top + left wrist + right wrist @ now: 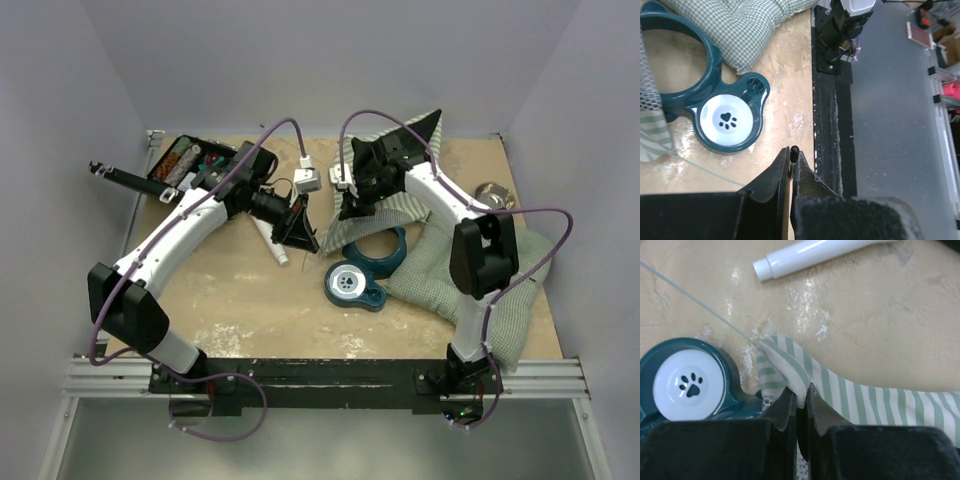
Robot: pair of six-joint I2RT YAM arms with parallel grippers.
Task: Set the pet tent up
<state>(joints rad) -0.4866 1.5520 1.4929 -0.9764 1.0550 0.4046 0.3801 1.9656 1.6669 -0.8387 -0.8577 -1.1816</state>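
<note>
The pet tent (398, 196) lies collapsed at the back middle, green-and-white striped, with a black panel (424, 127) sticking up. My right gripper (347, 208) is shut on its striped hem (790, 371). A thin white pole (700, 305) runs into that fabric fold. My left gripper (300, 228) is shut on the black-capped end of the pole (794, 149), just left of the tent. The pole (705, 169) runs off across the table toward the striped fabric (652, 131) at the left edge of the left wrist view.
A teal double bowl stand (362, 272) sits in front of the tent, also in the wrist views (670, 92) (735, 371). A green checked cushion (452, 282) lies at right. A white tube (271, 241), a black tray (183, 161) at back left and a metal bowl (493, 194) at far right.
</note>
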